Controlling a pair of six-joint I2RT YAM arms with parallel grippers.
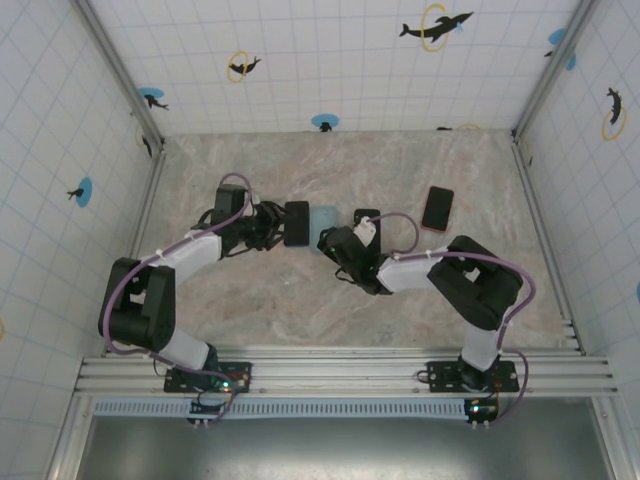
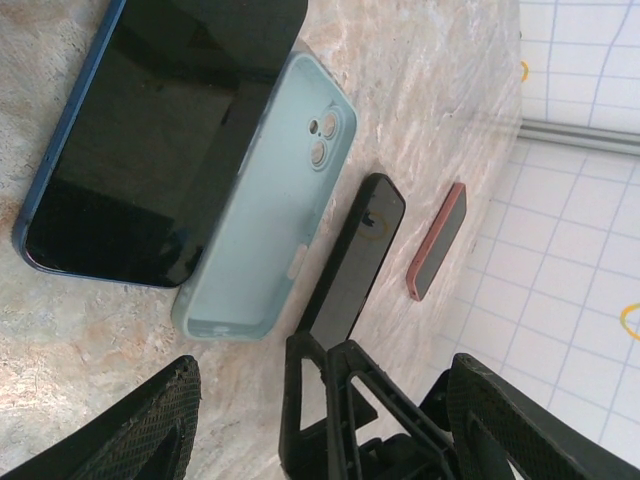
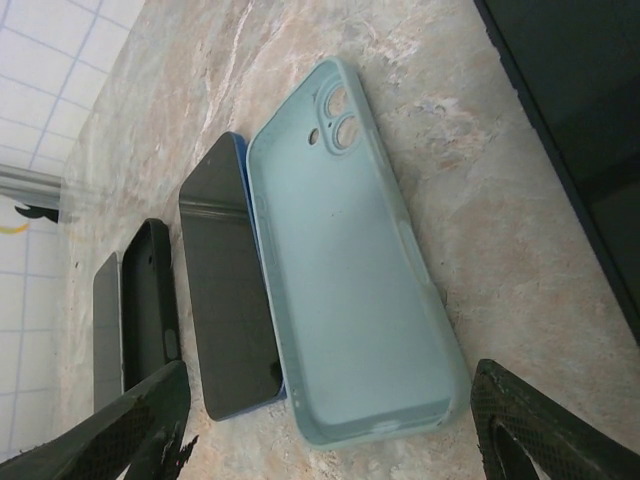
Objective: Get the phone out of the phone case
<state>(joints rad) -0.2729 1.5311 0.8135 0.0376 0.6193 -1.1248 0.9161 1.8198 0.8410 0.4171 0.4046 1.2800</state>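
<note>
2 empty pairs spread wide: left fingers, right fingers; phone cropped beside bare case.

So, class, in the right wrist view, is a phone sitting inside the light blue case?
No, the light blue case lies empty, with the blue phone flat beside it.

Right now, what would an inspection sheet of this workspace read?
Surface: marble-patterned table, no spills seen.
Job's things: blue phone lies screen up, out of the empty light blue case beside it.
Clutter: black phone; pink-cased phone.
Grippers: left tool open, empty; right tool open, empty.
Cables: purple cables run along both arms.
Surroundings: tiled walls with dolphin stickers.
</note>
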